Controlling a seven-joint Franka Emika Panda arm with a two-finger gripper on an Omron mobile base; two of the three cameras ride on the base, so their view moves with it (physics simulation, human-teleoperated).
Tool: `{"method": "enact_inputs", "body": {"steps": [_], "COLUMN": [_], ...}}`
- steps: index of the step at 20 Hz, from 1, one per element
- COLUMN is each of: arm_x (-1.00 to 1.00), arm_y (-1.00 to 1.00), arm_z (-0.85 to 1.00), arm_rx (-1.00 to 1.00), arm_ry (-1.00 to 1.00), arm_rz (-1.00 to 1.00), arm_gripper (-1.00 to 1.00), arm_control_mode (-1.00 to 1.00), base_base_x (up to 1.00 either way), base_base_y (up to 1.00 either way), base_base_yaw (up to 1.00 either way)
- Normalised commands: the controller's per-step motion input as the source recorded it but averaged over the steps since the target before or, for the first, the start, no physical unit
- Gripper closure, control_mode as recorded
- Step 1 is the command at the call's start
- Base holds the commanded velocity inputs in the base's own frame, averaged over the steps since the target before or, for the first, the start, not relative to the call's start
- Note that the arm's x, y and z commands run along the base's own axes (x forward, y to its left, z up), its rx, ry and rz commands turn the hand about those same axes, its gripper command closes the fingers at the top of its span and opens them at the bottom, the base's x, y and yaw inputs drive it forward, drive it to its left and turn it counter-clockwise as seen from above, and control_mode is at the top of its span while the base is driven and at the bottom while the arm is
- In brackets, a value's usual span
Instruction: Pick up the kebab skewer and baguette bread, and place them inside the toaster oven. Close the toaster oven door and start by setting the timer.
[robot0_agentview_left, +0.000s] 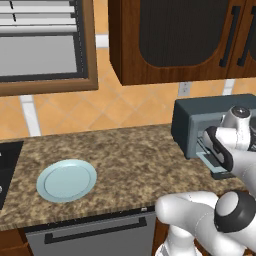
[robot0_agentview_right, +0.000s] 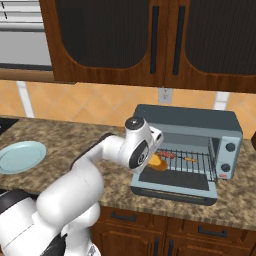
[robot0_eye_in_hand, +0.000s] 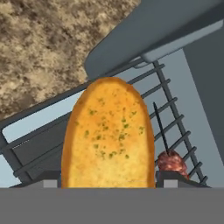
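The toaster oven (robot0_agentview_right: 186, 121) (robot0_agentview_left: 199, 119) stands on the counter with the toaster oven door (robot0_agentview_right: 175, 186) folded down flat. The golden baguette bread (robot0_eye_in_hand: 108, 135) (robot0_agentview_right: 159, 163) lies on the wire rack at the oven's left side. Beside it rests the kebab skewer (robot0_eye_in_hand: 169, 160) (robot0_agentview_right: 170, 155), further into the oven. My gripper (robot0_eye_in_hand: 108, 180) reaches into the oven mouth with a fingertip (robot0_eye_in_hand: 174, 178) close against each side of the bread. Whether the pads still press on the bread or stand just off it cannot be told.
A pale blue plate (robot0_agentview_left: 66, 180) (robot0_agentview_right: 20, 156) sits far left on the granite counter (robot0_agentview_left: 135, 155). Dark wooden cabinets (robot0_agentview_right: 140, 40) hang above the oven. The oven's knobs (robot0_agentview_right: 229, 148) are on its right front. A stove edge (robot0_agentview_left: 6, 170) shows at the far left.
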Motion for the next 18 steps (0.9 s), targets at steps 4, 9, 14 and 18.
{"method": "enact_inputs", "body": {"steps": [4, 9, 14, 18], "arm_x": [0.00, 0.00, -0.41, -0.89], "arm_y": [-0.11, -0.06, -0.14, -0.28], "arm_z": [0.00, 0.44, 0.70, 0.39], "arm_rx": [-0.01, 0.00, 0.00, 0.05], "arm_ry": [-0.01, -0.02, 0.00, 0.06], "arm_rz": [0.04, 0.02, -0.02, -0.34], "arm_gripper": [-1.00, -1.00, -1.00, -1.00], "arm_control_mode": [-1.00, -1.00, -1.00, -1.00], "base_base_x": [0.00, 0.00, 0.00, 0.00], "base_base_y": [0.00, 0.00, 0.00, 0.00], "base_base_yaw": [0.00, 0.00, 0.00, 0.00]}}
